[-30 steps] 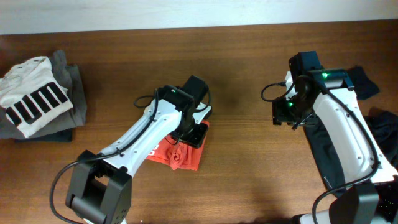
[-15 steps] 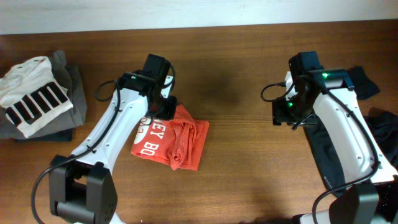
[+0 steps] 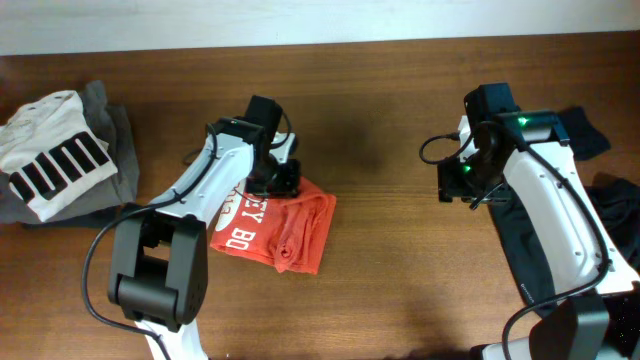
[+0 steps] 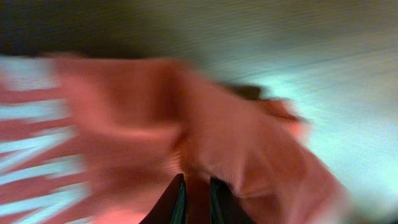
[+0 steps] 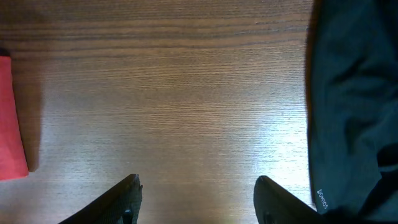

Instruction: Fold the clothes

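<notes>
Left arm has swung back onto the top edge of the orange-red T-shirt (image 3: 292, 228), half-folded left of centre on the bench (image 3: 400, 280).
Left pincer (image 4: 196, 198) is nearly shut, empty just over a ridge of shirt fabric, likely to pull the next fold; wrist view blurred. Right pincer (image 5: 199, 202) is parked wide apart over bare wood, holding nothing, beside the black garment (image 5: 354, 93).

Wooden table (image 3: 400, 260), orange-red T-shirt (image 3: 290, 230), black garments (image 3: 622, 205), striped pile (image 3: 55, 160)
</notes>
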Tool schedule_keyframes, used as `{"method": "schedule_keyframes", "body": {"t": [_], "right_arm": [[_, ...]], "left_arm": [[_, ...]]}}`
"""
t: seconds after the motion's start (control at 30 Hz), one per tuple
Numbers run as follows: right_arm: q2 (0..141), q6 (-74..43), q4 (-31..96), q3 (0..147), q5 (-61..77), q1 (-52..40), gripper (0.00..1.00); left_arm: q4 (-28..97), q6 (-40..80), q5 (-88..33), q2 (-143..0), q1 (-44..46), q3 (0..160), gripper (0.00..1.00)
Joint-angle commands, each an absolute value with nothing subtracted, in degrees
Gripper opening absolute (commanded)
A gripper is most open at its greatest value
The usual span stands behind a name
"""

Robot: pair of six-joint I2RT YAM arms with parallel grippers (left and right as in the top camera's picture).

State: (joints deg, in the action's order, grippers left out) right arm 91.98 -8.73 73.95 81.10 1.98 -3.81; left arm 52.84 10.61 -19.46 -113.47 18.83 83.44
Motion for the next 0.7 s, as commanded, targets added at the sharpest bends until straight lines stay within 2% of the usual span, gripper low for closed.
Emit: {"method": "schedule_keyframes", "body": {"t": [0.0,0.2,0.27,0.43,0.57,0.67], "right_arm": [[92.09,-8.36,74.17,81.17,2.31,-3.68,0.62],[92.14,-8.34,74.17,81.17,2.31,-3.68,0.62],[92.14,-8.36,74.15,81.17,2.31,-3.68,0.62],[92.14,-8.36,74.17,81.17,2.31,-3.68,0.63],[92.14,-8.36,74.22,81.17,2.31,-3.68,0.63],[92.14,-8.34,74.17,81.17,2.31,-3.68,0.63]], "left_arm": [[52.07,6.74,-38.37,-113.01,19.62,84.99,0.14],[53.95,6.11,-38.15,-113.01,19.88,85.06,0.17],[54.92,5.87,-38.15,-113.03,19.88,85.06,0.3],[58.0,3.95,-36.32,-113.03,20.6,84.99,0.53],[60.27,2.57,-31.18,-113.01,21.65,84.77,0.54],[60.16,-1.63,-33.76,-112.42,21.61,85.76,0.53]]}}
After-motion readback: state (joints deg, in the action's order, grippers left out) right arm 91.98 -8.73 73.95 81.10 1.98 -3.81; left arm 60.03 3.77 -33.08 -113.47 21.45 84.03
